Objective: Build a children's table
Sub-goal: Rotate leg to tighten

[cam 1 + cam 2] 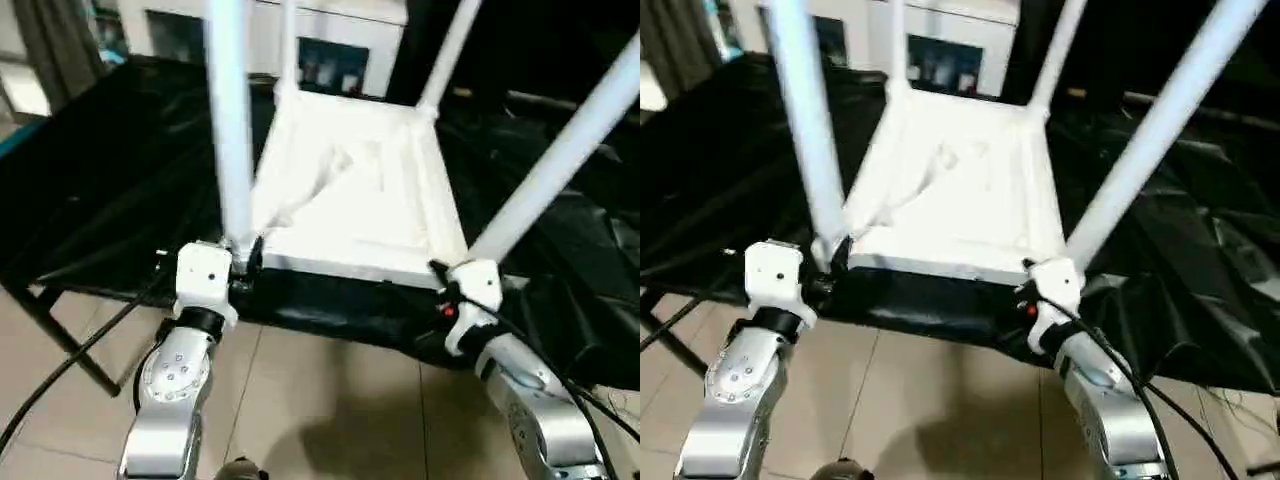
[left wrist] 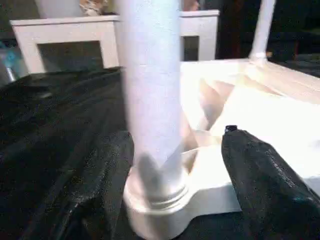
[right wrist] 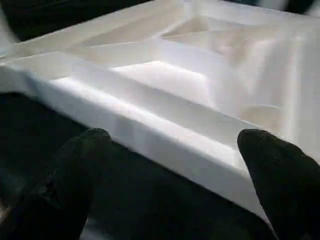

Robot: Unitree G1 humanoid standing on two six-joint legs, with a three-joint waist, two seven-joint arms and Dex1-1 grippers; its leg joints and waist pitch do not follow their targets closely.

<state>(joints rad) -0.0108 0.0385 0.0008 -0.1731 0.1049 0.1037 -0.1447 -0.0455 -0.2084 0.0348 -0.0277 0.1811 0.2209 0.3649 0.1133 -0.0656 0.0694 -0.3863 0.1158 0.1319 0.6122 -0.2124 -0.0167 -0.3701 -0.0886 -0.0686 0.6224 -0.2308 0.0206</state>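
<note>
The children's table lies upside down on a black sheet, its ribbed white tabletop point(image 1: 350, 190) facing up. All of its white legs stand in the corner sockets: near left point(image 1: 230, 120), near right point(image 1: 560, 160) and two at the back point(image 1: 450, 50). My left gripper point(image 2: 172, 137) is open at the base of the near left leg point(image 2: 150, 90). Its black fingers point(image 2: 260, 175) straddle the leg just above the socket, and a gap shows on one side. My right gripper point(image 3: 175, 135) is open at the near right corner point(image 1: 447, 285), its fingers spread wide along the tabletop's rim point(image 3: 150, 125).
A black sheet point(image 1: 110, 170) covers the work surface and hangs over its near edge. A white cabinet point(image 1: 330, 40) stands behind it. Below is tiled floor point(image 1: 330, 400), with a black cable point(image 1: 70, 360) and a dark frame leg point(image 1: 60, 340) at the left.
</note>
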